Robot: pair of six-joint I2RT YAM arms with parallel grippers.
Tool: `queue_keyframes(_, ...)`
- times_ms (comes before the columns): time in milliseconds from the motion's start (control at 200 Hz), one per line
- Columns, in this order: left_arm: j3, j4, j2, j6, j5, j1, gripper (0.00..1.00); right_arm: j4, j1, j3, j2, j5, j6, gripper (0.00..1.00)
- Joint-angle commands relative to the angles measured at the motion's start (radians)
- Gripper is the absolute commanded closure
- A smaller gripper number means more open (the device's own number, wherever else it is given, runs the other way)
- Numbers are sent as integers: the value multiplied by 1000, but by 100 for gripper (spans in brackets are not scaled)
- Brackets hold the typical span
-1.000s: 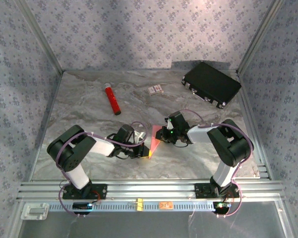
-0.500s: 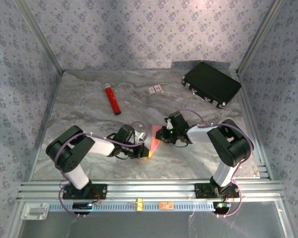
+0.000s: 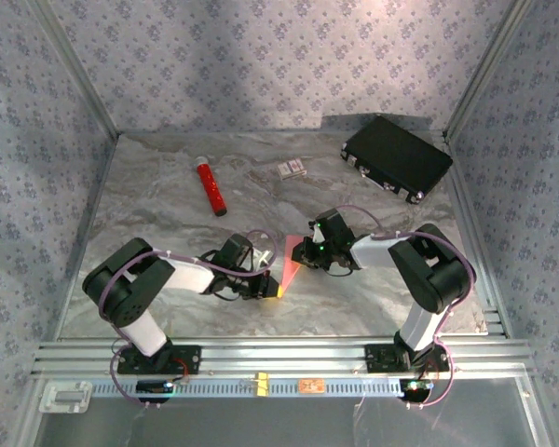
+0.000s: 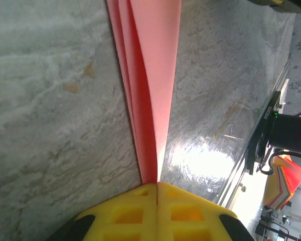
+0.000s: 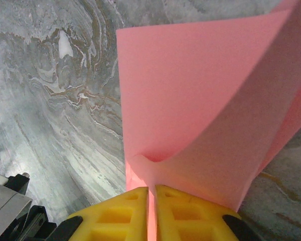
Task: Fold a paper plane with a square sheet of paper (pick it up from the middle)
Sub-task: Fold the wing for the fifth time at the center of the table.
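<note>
The paper plane [image 4: 150, 75], half-folded, is pinched shut by both the left end effector [image 4: 157, 185] and right end effector [image 5: 151, 188]; pulling apart would probably tear it.

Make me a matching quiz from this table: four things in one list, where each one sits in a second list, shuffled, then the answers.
Things:
1. pink paper
2. black case
3. red cylinder
4. printed card

Places:
A. back right corner
B. back, left of centre
C. front centre, clamped in both arms' jaws
D. back centre

Pairs: 1-C, 2-A, 3-B, 4-D
</note>
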Motion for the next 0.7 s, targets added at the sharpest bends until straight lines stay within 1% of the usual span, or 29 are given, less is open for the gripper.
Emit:
queue_keyframes(0,-40,-190,-5,25,40,-26,98,-129,6,-33,64,119,-9,86)
queue_keyframes(15,-39,-193,-6,27,39,-27,100,-128,6,-33,63,119,-9,87)
queue_keyframes(150,-51,-174,-50,8,26,-27,100,-129,9,-32,63,119,-9,87)
queue_keyframes(190,-55,-169,-77,-2,13,-27,98,-129,8,-32,62,119,-8,87)
queue_keyframes(335,-50,-186,-185,-28,-41,-23,96,-130,9,-32,58,120,-5,87)
queue_keyframes(460,-38,-182,-252,-55,-64,-8,95,-134,12,-30,53,120,-5,87)
queue_keyframes(565,2,-147,-255,-76,-63,3,94,-139,11,-31,42,123,-6,87)
queue_keyframes(695,91,-100,-189,-98,-56,6,95,-138,13,-29,46,121,-7,87)
